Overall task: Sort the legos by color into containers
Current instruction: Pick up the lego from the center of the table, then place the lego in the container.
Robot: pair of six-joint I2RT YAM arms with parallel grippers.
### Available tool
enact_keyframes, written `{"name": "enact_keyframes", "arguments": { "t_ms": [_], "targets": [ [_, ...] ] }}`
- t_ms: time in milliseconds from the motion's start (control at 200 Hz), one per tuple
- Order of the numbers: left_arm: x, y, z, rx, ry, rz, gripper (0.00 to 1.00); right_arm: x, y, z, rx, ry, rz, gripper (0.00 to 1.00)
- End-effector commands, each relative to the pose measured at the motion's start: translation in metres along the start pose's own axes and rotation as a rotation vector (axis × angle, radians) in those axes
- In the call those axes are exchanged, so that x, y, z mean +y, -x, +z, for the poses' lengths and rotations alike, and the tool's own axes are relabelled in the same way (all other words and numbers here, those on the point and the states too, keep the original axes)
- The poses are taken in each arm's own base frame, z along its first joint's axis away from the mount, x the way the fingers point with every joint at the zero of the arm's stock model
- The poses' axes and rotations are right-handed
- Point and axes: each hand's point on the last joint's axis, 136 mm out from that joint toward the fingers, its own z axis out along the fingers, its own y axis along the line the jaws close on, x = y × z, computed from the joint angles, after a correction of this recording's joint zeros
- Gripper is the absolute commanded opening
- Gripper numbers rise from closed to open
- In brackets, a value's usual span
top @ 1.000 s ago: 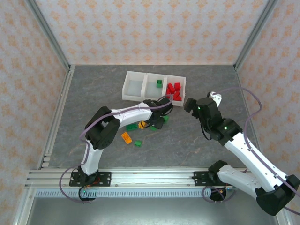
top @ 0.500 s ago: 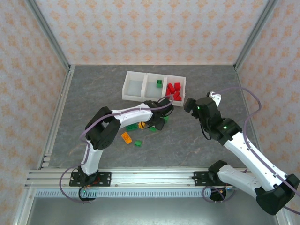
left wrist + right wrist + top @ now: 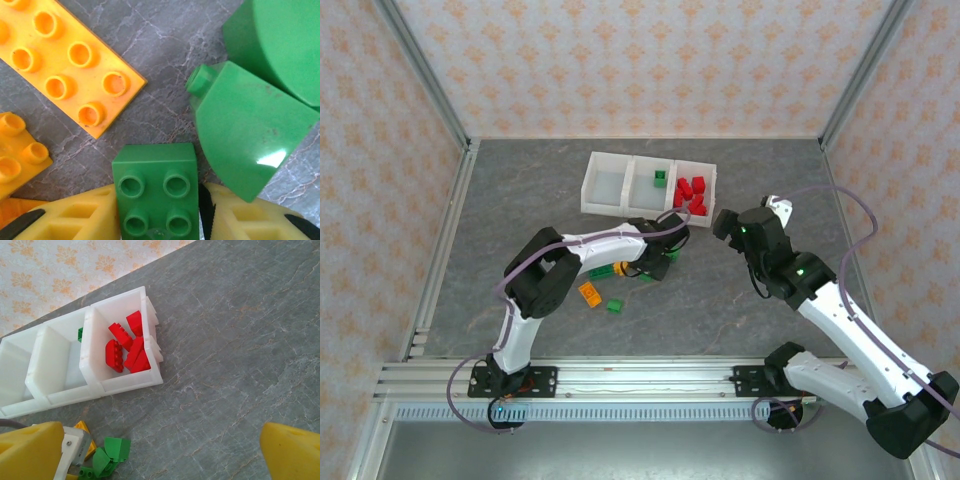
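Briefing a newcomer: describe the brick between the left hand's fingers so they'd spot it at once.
In front of the white three-compartment tray lies a pile of bricks, under the left hand. Between its fingers sits the green four-stud brick: square, unlike the rounded green pieces beside it.

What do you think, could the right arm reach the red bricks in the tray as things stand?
Probably yes: the open right gripper hovers beside the tray, the red bricks lie uncovered in the nearest end compartment, and the left gripper, closing on a green brick, is not over them.
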Motion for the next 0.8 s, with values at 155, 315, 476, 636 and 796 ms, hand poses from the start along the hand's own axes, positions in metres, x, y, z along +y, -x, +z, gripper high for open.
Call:
{"name": "enact_keyframes", "arguments": {
  "t_ms": [155,315,476,636,796],
  "targets": [
    [0.013,-0.001,-0.014,-0.019,0.023,-0.033,0.34,-0.008,0.010,-0.004,-0.042,-0.044,0.000,1.00],
    [0.025,0.017,-0.035,-0.107,-0.053,-0.145,0.30,-0.008,0.019,-0.009,-0.070,-0.049,0.010,1.00],
    [0.052,0.042,-0.063,-0.200,-0.121,-0.266,0.26,-0.010,0.026,-0.013,-0.100,-0.051,0.019,1.00],
    [0.064,0.090,-0.086,-0.273,-0.121,-0.278,0.25,-0.013,0.028,-0.014,-0.116,-0.058,0.017,1.00],
    [0.085,0.153,-0.084,-0.317,-0.074,-0.300,0.24,-0.016,0.027,-0.016,-0.116,-0.067,0.012,1.00]
  ]
}}
